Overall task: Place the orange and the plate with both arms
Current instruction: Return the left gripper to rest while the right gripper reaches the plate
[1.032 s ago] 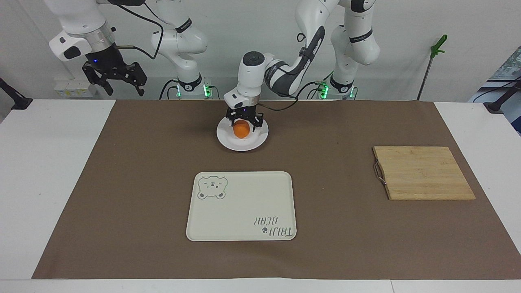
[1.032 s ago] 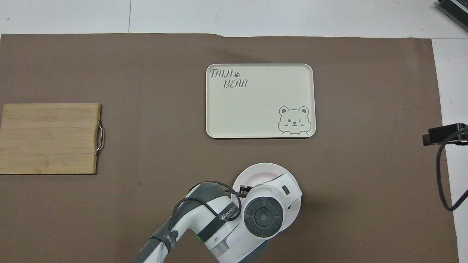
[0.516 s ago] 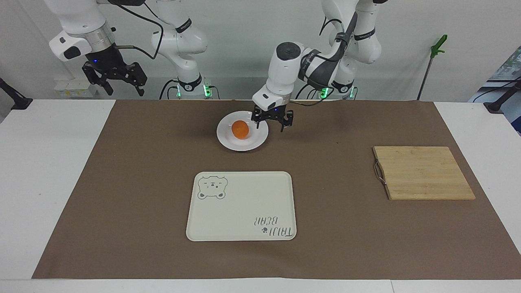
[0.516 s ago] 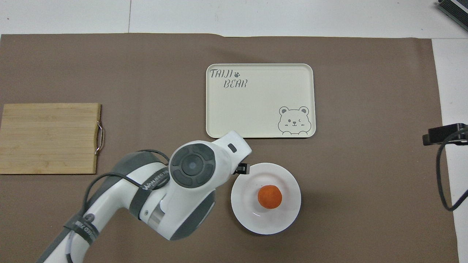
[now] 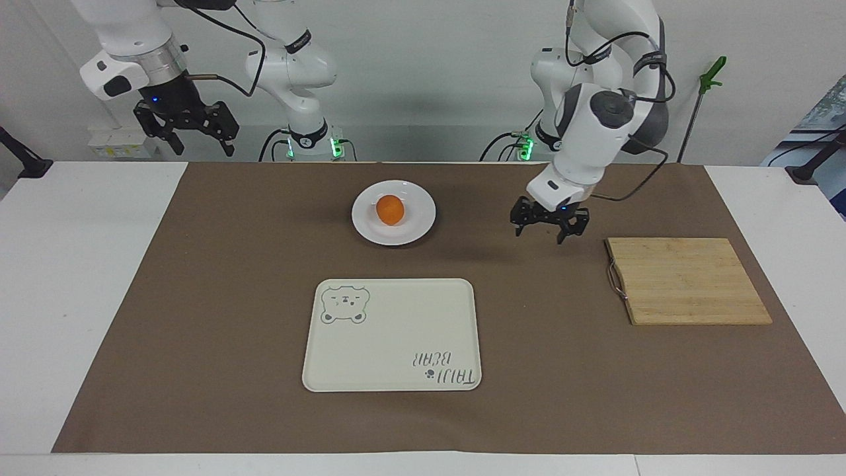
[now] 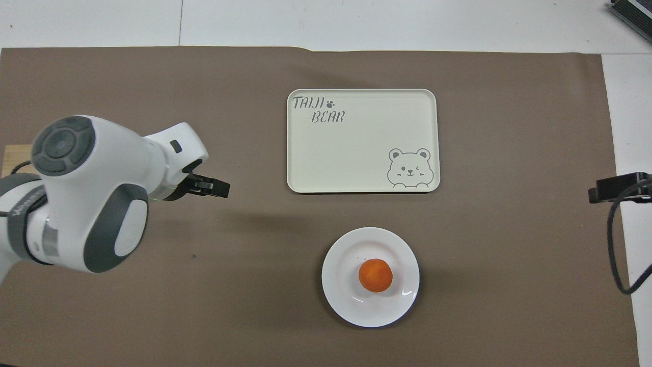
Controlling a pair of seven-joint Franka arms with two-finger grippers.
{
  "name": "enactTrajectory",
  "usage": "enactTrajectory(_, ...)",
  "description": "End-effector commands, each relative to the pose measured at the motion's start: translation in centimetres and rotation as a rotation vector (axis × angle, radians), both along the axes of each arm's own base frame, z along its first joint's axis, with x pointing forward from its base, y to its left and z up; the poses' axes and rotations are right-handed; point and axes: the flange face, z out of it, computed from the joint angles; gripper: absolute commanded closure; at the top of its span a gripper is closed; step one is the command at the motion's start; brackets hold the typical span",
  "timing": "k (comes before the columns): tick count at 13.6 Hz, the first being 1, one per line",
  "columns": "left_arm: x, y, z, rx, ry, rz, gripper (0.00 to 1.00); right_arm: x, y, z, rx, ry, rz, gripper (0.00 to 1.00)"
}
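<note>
Orange on plate, both end effectors empty

I see the orange [image 5: 390, 210] on the white plate [image 5: 417, 228]; my left end effector [image 5: 548, 228], open and empty, hangs near the cutting board [image 5: 687, 281]. Right end effector [image 5: 187, 132] waits open; I'd grip the rim gently.

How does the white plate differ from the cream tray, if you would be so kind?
The plate is round, while the tray is rectangular with rounded corners. The plate is plain glossy white; the tray is cream with a bear drawing and lettering. The plate carries the orange; the tray carries nothing. The plate lies nearer to the robots than the tray. Both are shallow and rest flat on the brown mat.
</note>
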Motion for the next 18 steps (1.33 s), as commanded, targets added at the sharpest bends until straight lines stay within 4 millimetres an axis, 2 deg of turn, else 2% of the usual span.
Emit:
enactTrajectory(1, -0.2, 5.1, 2.0, 0.0, -0.013, -0.012, 0.0, -0.4, 0.4, -0.2, 0.03, -0.006, -0.018, 0.0)
enactTrajectory(2, 0.2, 7.0, 2.8, 0.0, -0.024, -0.011, 0.0, -0.2, 0.9, -1.1, 0.062, 0.01, -0.013, 0.0)
enactTrajectory(3, 0.5, 7.9, 4.1, -0.003, -0.048, -0.019, 0.0, -0.1, 1.7, -2.5, 0.133, 0.021, -0.017, 0.0)
enactTrajectory(5, 1.2, 10.3, 7.1, 0.042, -0.043, -0.017, 0.0, 0.6, 2.9, -6.2, 0.251, 0.019, -0.043, 0.0)
enactTrajectory(7, 1.4, 11.1, 11.0, 0.068, -0.028, -0.069, 0.0, 1.3, 3.9, -9.6, 0.361, 0.027, -0.078, 0.0)
enactTrajectory(8, 1.5, 12.2, 12.8, 0.07, -0.026, -0.053, 0.0, 1.7, 4.6, -11.2, 0.41, 0.027, -0.1, 0.0)
enactTrajectory(11, 0.9, 12.8, 18.0, 0.101, -0.029, -0.053, 0.0, 3.3, 6.1, -16.8, 0.574, 0.066, -0.175, 0.0)
enactTrajectory(12, 0.6, 12.9, 19.3, 0.101, -0.031, -0.051, 0.0, 3.7, 8.4, -18.4, 0.59, 0.071, -0.163, 0.0)
enactTrajectory(15, 0.4, 13.3, 20.4, 0.104, -0.031, -0.045, 0.0, 3.2, 11.4, -22.6, 0.672, 0.074, -0.221, 0.0)
enactTrajectory(18, 1.5, 13.3, 21.0, 0.101, 0.003, -0.042, 0.0, 2.7, 12.2, -25.6, 0.679, 0.062, -0.146, 0.0)
